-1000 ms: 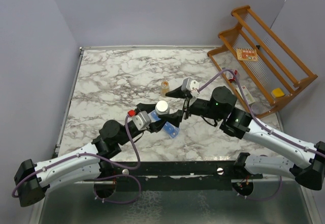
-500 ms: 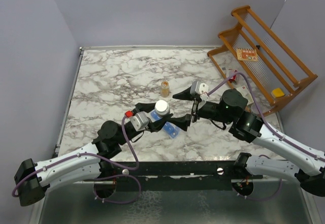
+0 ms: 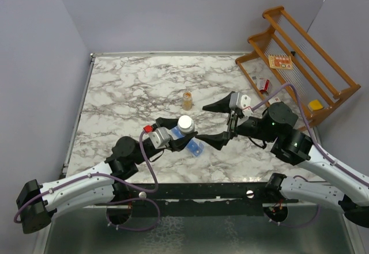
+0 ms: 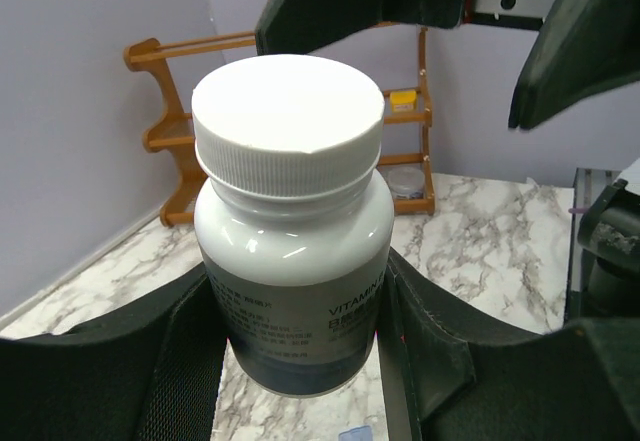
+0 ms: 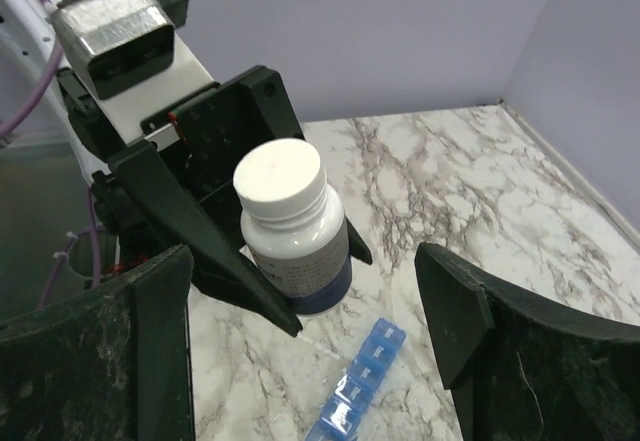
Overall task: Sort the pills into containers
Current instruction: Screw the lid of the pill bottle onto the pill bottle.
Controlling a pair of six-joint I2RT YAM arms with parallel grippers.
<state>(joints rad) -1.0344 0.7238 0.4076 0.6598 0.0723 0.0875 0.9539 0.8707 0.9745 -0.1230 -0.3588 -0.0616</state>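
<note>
White-capped vitamin bottle [image 4: 290,261] clamped upright in left gripper [image 3: 183,132], likely offered for uncapping to right gripper [image 3: 202,125], splayed wide and empty; blue lidded containers [image 5: 355,386] on marble table [image 3: 127,93] below both fingertips.

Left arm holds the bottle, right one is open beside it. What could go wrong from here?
1. The white cap is on the bottle; the open right end effector could grab it off-centre and twist the bottle in the left end effector.
2. The pill organizer lies on the marble table right by the bottle, at least one lid open; a slipped bottle might knock it, and poured pills could scatter.
</note>
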